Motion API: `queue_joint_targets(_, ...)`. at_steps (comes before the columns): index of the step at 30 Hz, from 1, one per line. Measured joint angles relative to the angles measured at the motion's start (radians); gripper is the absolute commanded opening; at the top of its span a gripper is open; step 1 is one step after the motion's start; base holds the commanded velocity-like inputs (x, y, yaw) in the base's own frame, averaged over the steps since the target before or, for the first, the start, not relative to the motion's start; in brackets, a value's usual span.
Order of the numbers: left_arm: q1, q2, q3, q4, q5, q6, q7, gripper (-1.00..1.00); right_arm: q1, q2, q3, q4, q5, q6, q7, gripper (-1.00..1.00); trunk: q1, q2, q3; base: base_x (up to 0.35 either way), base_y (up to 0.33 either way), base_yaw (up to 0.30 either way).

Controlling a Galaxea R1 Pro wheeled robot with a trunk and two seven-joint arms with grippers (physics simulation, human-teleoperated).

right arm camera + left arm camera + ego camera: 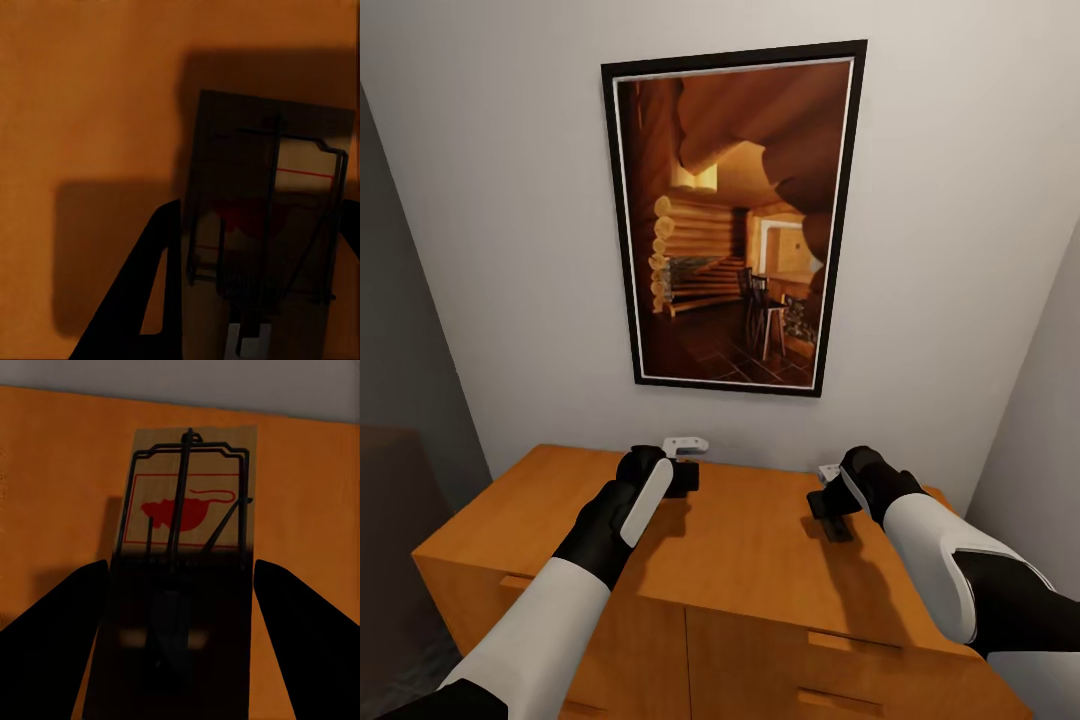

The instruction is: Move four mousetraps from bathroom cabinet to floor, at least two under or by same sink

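My left gripper [678,468] hangs over the rear of the orange-brown cabinet [750,570] top. In the left wrist view a mousetrap [187,502], a pale wooden board with dark wire and a red mouse print, sits between the two dark fingers [52,645], which touch both its long edges. My right gripper [828,508] is above the cabinet top's right part. In the right wrist view a second mousetrap [300,157] is clamped between the fingers [154,300]; its shadow falls offset on the wood, so it is lifted.
A large framed picture [735,220] of a log-house interior hangs on the pale wall behind the cabinet. Drawer fronts with bar handles [838,641] face me below. A dark wall and a dark low object [390,520] are at the left; another wall closes the right side.
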Motion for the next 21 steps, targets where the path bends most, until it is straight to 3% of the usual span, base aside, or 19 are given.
queue_joint_targets(12,0.0,0.0,0.0,-0.002,0.0,0.0,0.001,-1.0,0.0,0.0,0.0,0.0,0.001,0.0,0.0,-1.0,-0.046,0.084,0.038,-0.002,0.001,0.0)
queue_joint_targets(21,0.0,0.0,0.001,-0.002,0.0,0.0,0.0,-1.0,0.0,0.0,0.0,0.0,0.001,0.0,0.0,-1.0,-0.08,0.147,0.066,-0.197,0.136,0.0)
